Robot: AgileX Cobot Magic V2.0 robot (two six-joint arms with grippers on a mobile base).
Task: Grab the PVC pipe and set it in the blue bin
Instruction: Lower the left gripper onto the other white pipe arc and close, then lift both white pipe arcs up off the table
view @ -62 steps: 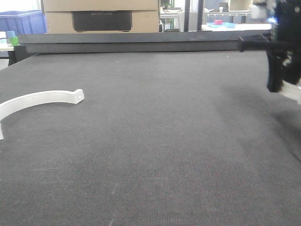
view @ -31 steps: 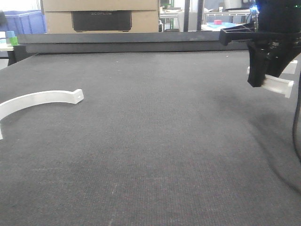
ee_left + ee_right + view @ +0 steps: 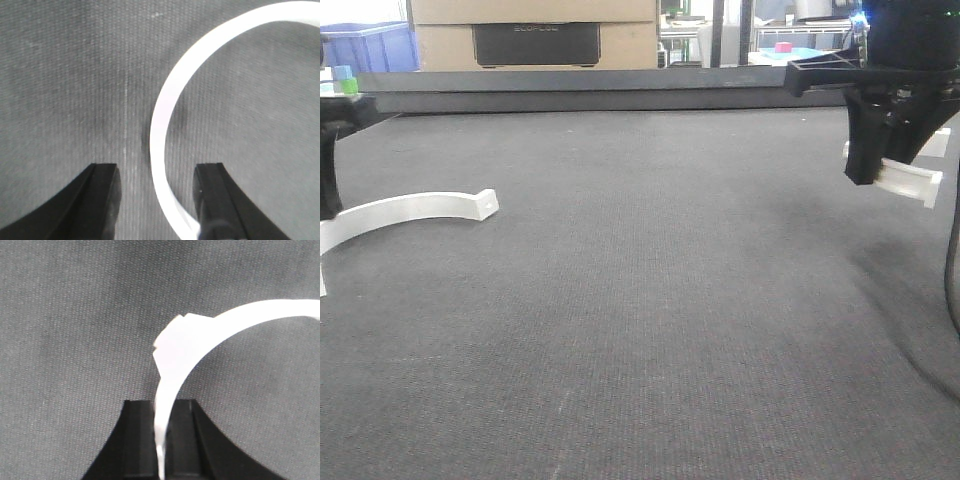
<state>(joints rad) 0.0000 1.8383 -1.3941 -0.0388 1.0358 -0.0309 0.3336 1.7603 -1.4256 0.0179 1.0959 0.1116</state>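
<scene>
1. The right gripper [image 3: 875, 175] is clamped on a white curved pipe piece [image 3: 910, 182], its two fingers pinching the strip near one end.
2. That piece hangs above the mat [image 3: 650, 300] at the right side, with its arc curving away from the fingers.
3. The left gripper [image 3: 157, 172] stands with its jaws apart over a second white arc [image 3: 170, 100].
4. The arc lies flat on the mat at the left and runs between the fingers, close to one.
5. A cardboard box [image 3: 535, 35] sits beyond the far edge.
</scene>
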